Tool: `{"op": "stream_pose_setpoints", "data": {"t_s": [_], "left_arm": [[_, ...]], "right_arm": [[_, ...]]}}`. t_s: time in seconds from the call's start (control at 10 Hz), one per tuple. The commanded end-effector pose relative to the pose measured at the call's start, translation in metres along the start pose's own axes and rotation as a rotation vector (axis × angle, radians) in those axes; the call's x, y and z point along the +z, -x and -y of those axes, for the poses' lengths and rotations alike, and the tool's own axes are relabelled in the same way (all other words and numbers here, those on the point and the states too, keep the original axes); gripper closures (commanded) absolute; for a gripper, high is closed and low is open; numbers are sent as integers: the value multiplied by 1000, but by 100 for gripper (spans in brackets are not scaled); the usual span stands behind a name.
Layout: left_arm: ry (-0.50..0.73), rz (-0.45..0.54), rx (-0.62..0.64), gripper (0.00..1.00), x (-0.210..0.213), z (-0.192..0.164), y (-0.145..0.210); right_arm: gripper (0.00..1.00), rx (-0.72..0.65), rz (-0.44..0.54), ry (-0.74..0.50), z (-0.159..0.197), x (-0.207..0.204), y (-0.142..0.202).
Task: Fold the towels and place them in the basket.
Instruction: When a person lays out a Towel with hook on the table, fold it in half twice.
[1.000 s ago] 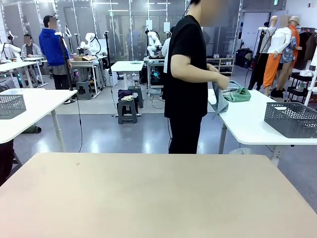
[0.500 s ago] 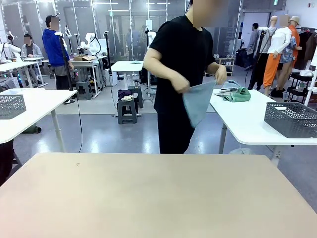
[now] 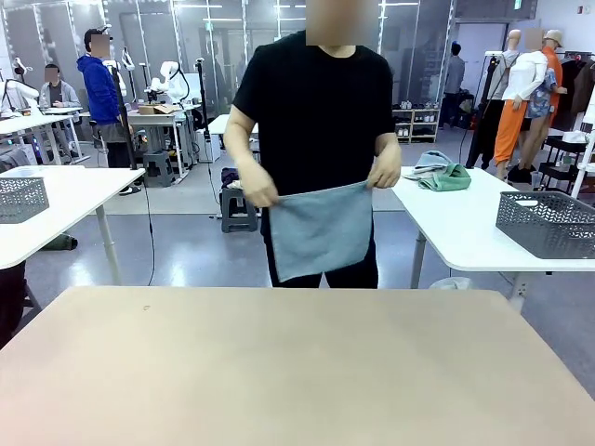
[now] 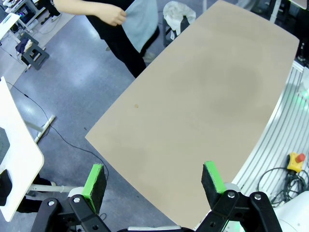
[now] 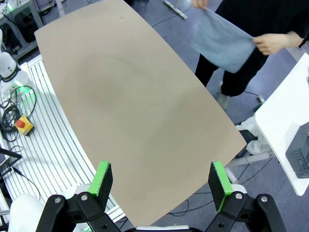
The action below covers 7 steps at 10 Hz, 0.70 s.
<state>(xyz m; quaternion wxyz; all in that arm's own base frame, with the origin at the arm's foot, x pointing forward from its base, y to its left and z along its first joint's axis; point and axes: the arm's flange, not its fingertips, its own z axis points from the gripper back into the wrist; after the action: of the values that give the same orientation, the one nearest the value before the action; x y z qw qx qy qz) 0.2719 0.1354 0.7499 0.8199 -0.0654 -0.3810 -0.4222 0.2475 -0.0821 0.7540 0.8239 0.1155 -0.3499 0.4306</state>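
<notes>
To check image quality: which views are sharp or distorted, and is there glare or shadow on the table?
Front view: sharp, evenly lit, no glare on the beige table; the blue-grey towel is crisp. Left and right wrist views: lens distortion curves the table's edges; a dark patch marks its top.

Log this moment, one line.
blue towel: held up by person | green towel, basket: on side table | left gripper: open | right gripper: open

- a wide, bare beige desk (image 3: 297, 362) takes up the near half of my front view.
- past it i see a glossy blue-grey floor (image 3: 186, 246).
- a left-hand white desk (image 3: 65, 200) and a right-hand white desk (image 3: 465, 223) flank the aisle.
- farther back stands a grey stool (image 3: 239, 200).
- glass partitions (image 3: 232, 46) line the far end, with strip lights reflected in them.
</notes>
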Motion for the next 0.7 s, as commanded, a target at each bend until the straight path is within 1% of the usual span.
{"op": "stream_pose_setpoints", "data": {"t_s": [0.0,0.6], "left_arm": [[2,12,-10,0,0,1,-3],[2,12,-10,0,0,1,-3]], "right_arm": [[0,12,8,-8,0,-2,2],[0,12,8,-8,0,-2,2]]}}
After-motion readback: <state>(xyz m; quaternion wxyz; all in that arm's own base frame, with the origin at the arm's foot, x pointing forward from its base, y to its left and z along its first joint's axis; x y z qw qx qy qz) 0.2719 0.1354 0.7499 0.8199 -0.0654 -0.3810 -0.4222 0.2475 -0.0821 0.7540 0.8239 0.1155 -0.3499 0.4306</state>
